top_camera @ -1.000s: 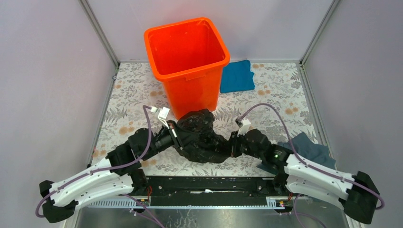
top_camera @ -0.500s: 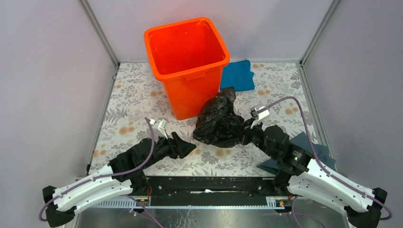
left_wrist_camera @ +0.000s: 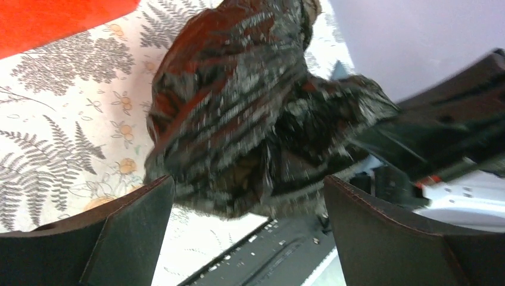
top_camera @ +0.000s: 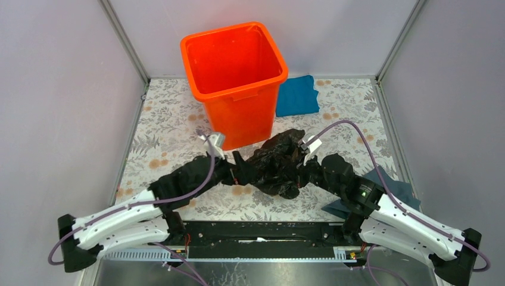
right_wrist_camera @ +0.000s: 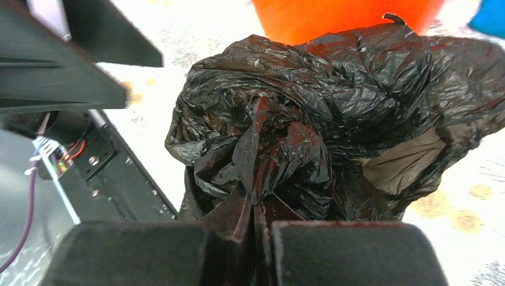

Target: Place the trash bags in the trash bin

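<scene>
fingers of the right arm (right_wrist_camera: 351,253) were pressed together on a gathered fold of the trash bag (right_wrist_camera: 333,107), and the black film was pinched between them. fingers of the left arm (left_wrist_camera: 381,238) stood wide apart, one on each side of the crumpled bag, and they did not clamp it. from the left wrist view i could not tell if they touched the film. the bag was bunched in a wrinkled, glossy lump between the two arms, just in front of the trash bin (top_camera: 233,90) and outside it. the orange bin stood upright on the flowered table (top_camera: 167,119). a bright blue cloth (top_camera: 296,95) lay just beside the bin on its right, and a grey-blue cloth (top_camera: 390,183) lay by the right arm near the table's edge.
</scene>
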Robot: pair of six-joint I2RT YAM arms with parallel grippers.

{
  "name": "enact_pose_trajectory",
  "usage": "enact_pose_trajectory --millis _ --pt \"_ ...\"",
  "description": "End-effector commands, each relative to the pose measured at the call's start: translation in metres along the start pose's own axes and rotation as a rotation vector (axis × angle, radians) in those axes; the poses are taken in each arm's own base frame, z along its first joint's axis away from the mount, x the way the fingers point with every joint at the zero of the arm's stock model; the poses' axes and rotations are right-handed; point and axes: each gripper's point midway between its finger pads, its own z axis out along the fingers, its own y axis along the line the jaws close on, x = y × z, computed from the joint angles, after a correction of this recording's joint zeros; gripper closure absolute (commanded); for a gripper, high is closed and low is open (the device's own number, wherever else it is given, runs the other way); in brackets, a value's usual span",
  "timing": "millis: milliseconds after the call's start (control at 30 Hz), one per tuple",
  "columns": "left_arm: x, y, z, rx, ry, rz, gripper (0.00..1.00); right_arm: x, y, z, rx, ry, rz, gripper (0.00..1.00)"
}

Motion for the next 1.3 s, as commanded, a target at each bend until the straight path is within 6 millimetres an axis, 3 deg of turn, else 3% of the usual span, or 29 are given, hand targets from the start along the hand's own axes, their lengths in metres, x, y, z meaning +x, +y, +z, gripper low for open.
enact_pose_trajectory --millis 0,167,300,333,400,500,567,667,800,967,1067,1267 --pt "-0.008 0.009 0.030 -0.103 -0.024 0.092 0.01 0.004 0.027 0.002 -0.143 0.024 0.039 1.00" --pt "0.016 0.037 0.058 -0.186 0.032 0.114 0.05 0.040 0.039 0.001 -0.222 0.117 0.138 0.97" --pt "0.012 0.078 0.049 -0.336 -0.016 0.057 0.50 0.078 0.043 -0.001 -0.236 0.219 0.260 0.96" --pt "0.009 0.084 0.044 -0.340 -0.028 0.035 0.56 0.089 0.044 -0.001 -0.236 0.251 0.302 0.95" --pt "0.005 0.088 0.038 -0.290 -0.042 -0.001 0.70 0.108 0.053 0.000 -0.283 0.288 0.403 0.89" --pt "0.003 0.089 0.031 -0.204 -0.050 -0.053 0.97 0.119 0.081 -0.006 -0.463 0.316 0.548 0.79" --pt "0.000 0.084 0.026 -0.149 -0.047 -0.057 1.00 0.126 0.087 -0.009 -0.505 0.348 0.587 0.71" --pt "-0.006 0.068 0.015 -0.064 -0.069 -0.047 1.00 0.132 0.074 -0.006 -0.410 0.379 0.520 0.53" --pt "-0.019 0.033 -0.001 0.110 -0.109 -0.006 1.00 0.101 0.050 -0.007 -0.245 0.325 0.380 0.33" --pt "-0.022 0.009 -0.015 0.243 -0.120 0.044 1.00 0.030 0.014 -0.020 -0.016 0.107 0.310 0.02" --pt "-0.021 0.004 -0.018 0.276 -0.120 0.058 1.00 -0.008 0.013 -0.020 -0.012 -0.013 0.278 0.00" --pt "-0.025 -0.023 -0.032 0.410 -0.121 0.071 1.00 -0.027 0.030 0.015 -0.148 0.060 0.276 0.00"
